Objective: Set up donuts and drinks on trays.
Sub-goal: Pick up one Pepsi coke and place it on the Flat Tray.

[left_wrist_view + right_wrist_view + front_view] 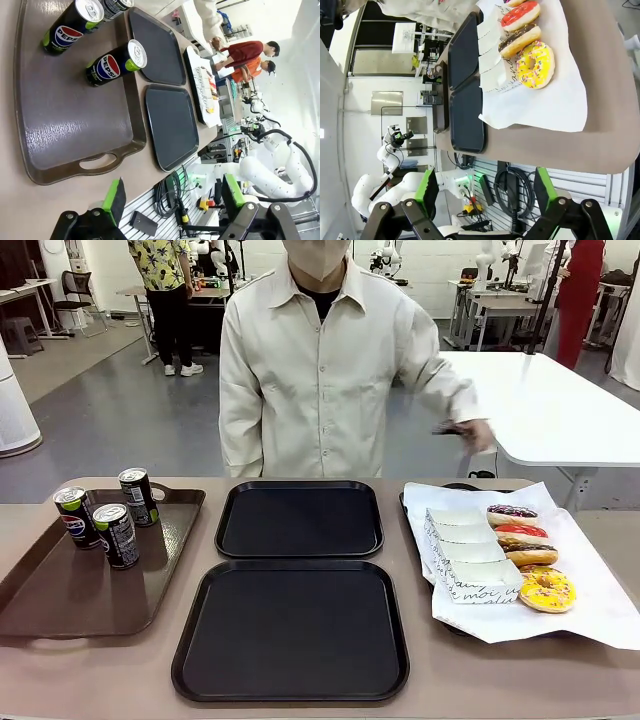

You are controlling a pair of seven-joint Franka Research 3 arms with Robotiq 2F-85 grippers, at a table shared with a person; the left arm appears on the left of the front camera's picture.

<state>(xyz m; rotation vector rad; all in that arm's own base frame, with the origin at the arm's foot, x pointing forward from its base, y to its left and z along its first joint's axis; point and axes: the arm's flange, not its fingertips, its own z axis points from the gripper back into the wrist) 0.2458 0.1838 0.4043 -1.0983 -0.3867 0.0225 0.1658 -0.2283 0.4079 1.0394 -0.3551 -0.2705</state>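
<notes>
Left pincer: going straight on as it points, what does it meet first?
Likely the bare table beside the handle of the brown tray; the left pincer hangs near the table's edge, so depth is unclear.

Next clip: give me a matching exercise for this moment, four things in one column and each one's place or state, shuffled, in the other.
Things
1. cans
2. black trays
3. yellow donut
4. left gripper

Place or state
A. one behind the other, mid-table, nothing on them
B. open, holding nothing
C. standing on the brown tray
D. on the white paper, nearest the robot in its row

Pairs: 1-C, 2-A, 3-D, 4-B
</notes>
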